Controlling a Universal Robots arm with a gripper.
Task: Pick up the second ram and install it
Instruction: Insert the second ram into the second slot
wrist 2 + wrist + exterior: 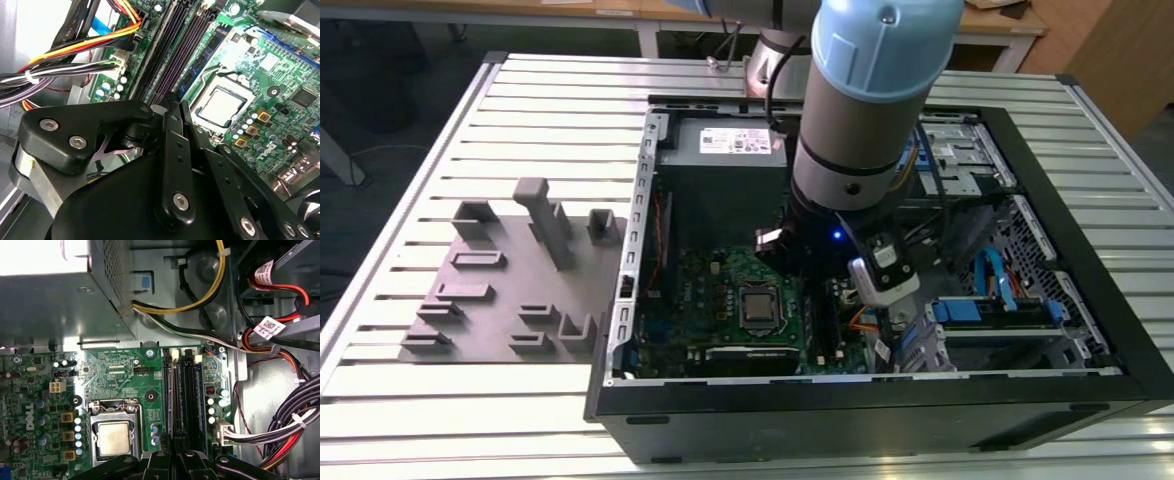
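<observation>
Tray (520,290) of grey plastic, with upright blocks, lies on the slatted table (400,400) by the exterior view's left edge, just beside the open computer case (854,410). Inside the case, the green motherboard (115,375) carries the silver processor socket (114,437), and next to that runs the bank of memory slots. The second ram (172,400) stands there on its thin edge as a long dark strip, its long axis parallel to the slots and pointing from the gripper (172,460) toward the grey power supply (55,305) at the case's far edge. The jaws stand nearly together, clamped on the stick's near end. Bundled cables (280,435) hang past the slots
</observation>
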